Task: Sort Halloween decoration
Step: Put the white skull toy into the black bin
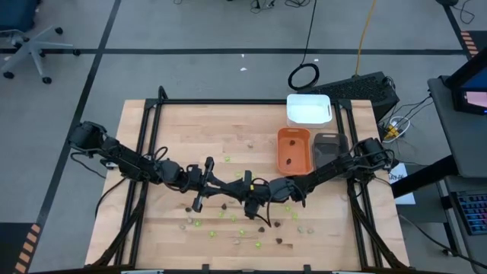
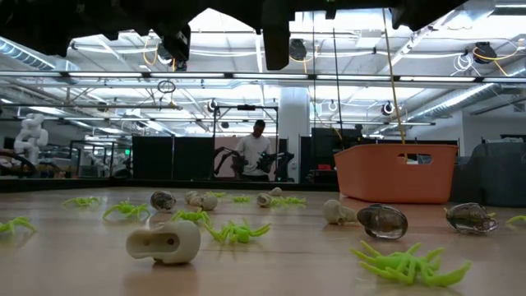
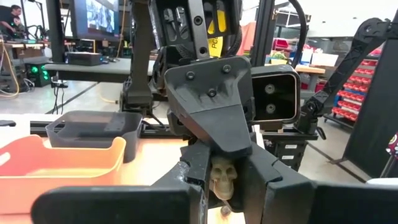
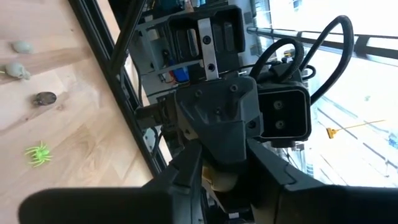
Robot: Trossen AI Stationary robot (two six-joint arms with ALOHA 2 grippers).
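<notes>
Wooden table [image 1: 190, 129] under a workshop ceiling, person [image 2: 256, 152] standing far back; orange tray [image 1: 294, 149], grey tray [image 1: 329, 144], white tray [image 1: 309, 109] at right rear. Left gripper [image 1: 222, 189] and right gripper [image 1: 262, 199] nose to nose mid-table, only the right clamped on one pale skull [image 3: 220, 177]; green spiders [image 2: 405, 264], dark and beige pieces scattered below. Skull half hidden between fingers.

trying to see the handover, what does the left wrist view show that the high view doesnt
Only the left wrist view shows the pale skull pinched between the right gripper's fingers, with the left gripper meeting it. The high view shows the white tray and the scattered green and brown pieces on the table. Both show the orange tray and grey tray.
</notes>
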